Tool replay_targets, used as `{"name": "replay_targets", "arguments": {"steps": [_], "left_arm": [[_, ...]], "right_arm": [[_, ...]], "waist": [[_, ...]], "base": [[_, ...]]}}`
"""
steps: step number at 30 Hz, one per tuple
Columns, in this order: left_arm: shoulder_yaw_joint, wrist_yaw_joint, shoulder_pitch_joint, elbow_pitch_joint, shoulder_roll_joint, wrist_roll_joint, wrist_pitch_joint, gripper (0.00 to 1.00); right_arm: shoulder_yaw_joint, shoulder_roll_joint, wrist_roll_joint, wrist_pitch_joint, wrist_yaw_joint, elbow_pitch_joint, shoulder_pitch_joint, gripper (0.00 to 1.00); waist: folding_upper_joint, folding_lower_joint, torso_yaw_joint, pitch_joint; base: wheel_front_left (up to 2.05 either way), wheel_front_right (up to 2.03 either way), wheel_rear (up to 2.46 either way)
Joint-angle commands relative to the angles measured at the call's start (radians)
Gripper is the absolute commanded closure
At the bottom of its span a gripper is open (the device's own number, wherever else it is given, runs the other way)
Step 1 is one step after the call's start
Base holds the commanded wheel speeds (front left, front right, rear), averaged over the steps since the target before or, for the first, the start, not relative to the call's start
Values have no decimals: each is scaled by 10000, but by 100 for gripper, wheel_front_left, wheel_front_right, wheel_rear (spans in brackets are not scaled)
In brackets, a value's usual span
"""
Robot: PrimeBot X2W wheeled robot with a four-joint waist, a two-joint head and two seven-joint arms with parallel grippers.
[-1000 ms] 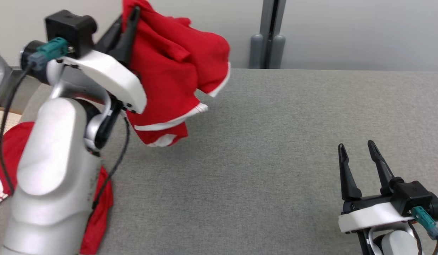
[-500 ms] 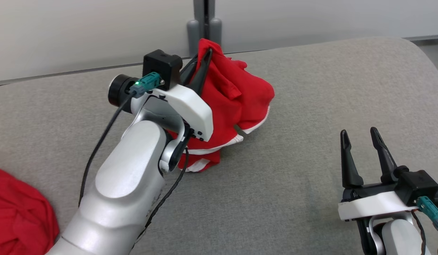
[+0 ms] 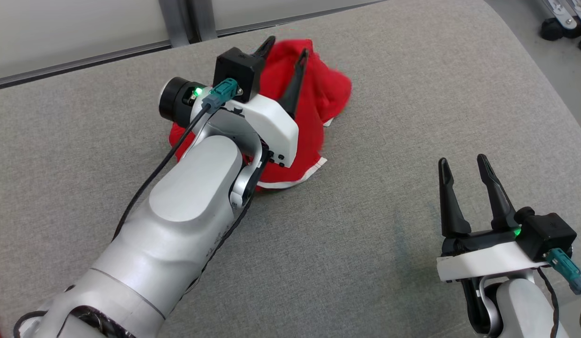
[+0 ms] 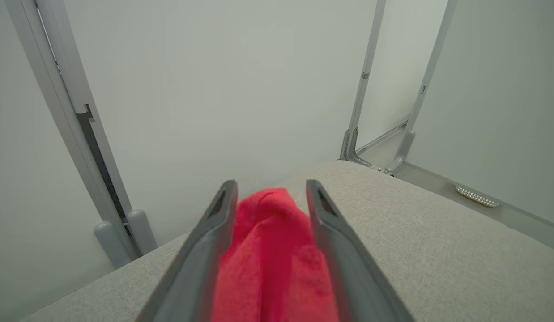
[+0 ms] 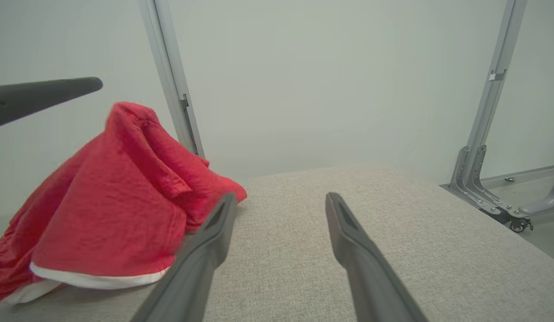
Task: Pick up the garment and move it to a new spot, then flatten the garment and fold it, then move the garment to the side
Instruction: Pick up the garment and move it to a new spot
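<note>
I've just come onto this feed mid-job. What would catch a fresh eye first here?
The red garment, heaped in a peak at the far middle of the grey table, draws the eye first. The left gripper reaches over it, jaws apart on either side of the peak. The right gripper hangs open and empty at the near right.

- The garment (image 3: 318, 94) lies heaped far back on the table (image 3: 412, 94).
- My left gripper (image 3: 287, 46) straddles its top.
- My right gripper (image 3: 462, 159) hangs well apart, nearer me, rightward.
</note>
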Motion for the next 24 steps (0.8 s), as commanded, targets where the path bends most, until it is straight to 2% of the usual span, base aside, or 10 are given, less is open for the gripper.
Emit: {"name": "replay_targets", "arguments": {"steps": [1, 7, 10, 13, 18, 24], "left_arm": [[-81, 77, -232, 176, 89, -116, -169, 0], [-387, 46, -171, 858, 52, -771, -799, 0], [-94, 8, 49, 1031, 65, -1027, -1014, 0], [337, -225, 405, 949, 169, -1151, -1098, 0], [1607, -419, 1792, -248, 777, -669, -1110, 0], [3083, -774, 4213, -2072, 1220, 141, -1101, 0]], "right_arm": [[-7, -10, 56, -18, 1, 16, 11, 0], [-219, -19, -237, -18, 1, 51, 60, 0], [-402, -14, -520, -18, 1, 67, 195, 0], [-643, -15, -826, -18, 1, 96, 394, 0], [-979, -25, -1233, -16, -1, 161, 775, 0], [-1172, -20, -1374, -18, -1, 187, 1037, 0]], "waist": [[0, 0, 36, 16], [0, 0, 775, -239], [0, 0, 1334, -501], [0, 0, 1990, -795], [0, 0, 2875, -1254], [0, 0, 3447, -1607]], "base": [[0, 0, 0], [0, 0, 0], [0, 0, 0], [0, 0, 0], [0, 0, 0], [0, 0, 0]]}}
